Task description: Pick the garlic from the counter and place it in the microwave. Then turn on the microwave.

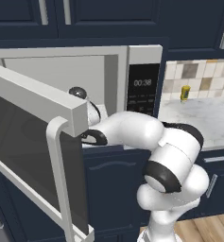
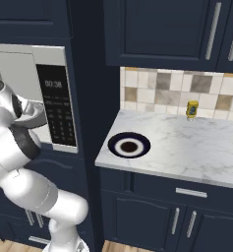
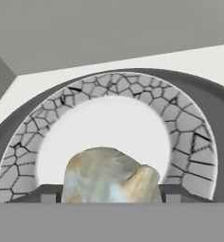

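Hand view: the garlic (image 3: 111, 176), a pale mottled bulb, sits between the two dark finger tips of the gripper (image 3: 111, 194), which close against its sides. Beneath it lies a round plate (image 3: 179, 127) with a crackled grey rim, on the microwave floor. Base views: the arm (image 1: 132, 130) reaches into the open microwave (image 1: 142, 90), door (image 1: 33, 156) swung wide. Farther right, the counter (image 2: 196, 147) bears a dark blue plate (image 2: 129, 145) and a yellow jar (image 2: 191, 109).
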Controlling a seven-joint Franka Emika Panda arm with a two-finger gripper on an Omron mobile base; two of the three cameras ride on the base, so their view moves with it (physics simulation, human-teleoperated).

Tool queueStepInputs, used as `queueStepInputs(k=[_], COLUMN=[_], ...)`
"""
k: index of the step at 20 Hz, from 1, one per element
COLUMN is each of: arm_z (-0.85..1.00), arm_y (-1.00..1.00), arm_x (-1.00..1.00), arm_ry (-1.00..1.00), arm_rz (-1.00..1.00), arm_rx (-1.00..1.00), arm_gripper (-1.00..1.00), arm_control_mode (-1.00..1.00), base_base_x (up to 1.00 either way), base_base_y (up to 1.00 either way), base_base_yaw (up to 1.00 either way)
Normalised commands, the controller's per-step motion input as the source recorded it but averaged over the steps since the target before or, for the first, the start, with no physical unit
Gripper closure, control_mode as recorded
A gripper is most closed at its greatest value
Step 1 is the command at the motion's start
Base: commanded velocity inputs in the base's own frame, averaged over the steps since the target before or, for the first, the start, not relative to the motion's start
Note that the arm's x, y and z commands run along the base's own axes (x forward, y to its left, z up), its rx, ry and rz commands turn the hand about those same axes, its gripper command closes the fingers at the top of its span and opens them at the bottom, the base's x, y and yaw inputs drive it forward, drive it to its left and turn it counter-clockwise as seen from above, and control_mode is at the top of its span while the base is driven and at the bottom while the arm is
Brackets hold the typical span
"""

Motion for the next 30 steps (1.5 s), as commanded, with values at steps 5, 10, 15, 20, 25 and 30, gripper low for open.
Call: queueStepInputs(k=[5, 10, 15, 20, 25, 30], arm_z=[0.00, 0.02, 0.33, 0.70, 0.47, 0.26], arm_y=[0.00, -0.01, -0.44, -0.79, -0.80, -0.65], arm_x=[0.12, -0.13, -0.83, -0.86, -1.00, -1.00], arm_ry=[0.00, -0.01, -0.06, 0.00, 0.01, 0.07], arm_rz=[-0.01, 0.00, 0.00, 0.00, 0.00, 0.00], arm_rx=[0.00, 0.00, 0.00, 0.01, 0.02, 0.01], arm_gripper=[-1.00, -1.00, -1.00, -1.00, -1.00, 1.00], arm_control_mode=[-1.00, -1.00, -1.00, -1.00, -1.00, -1.00], base_base_x=[0.00, 0.00, 0.00, 0.00, 0.00, 0.00], base_base_y=[0.00, 0.00, 0.00, 0.00, 0.00, 0.00], base_base_yaw=[0.00, 0.00, 0.00, 0.00, 0.00, 0.00])
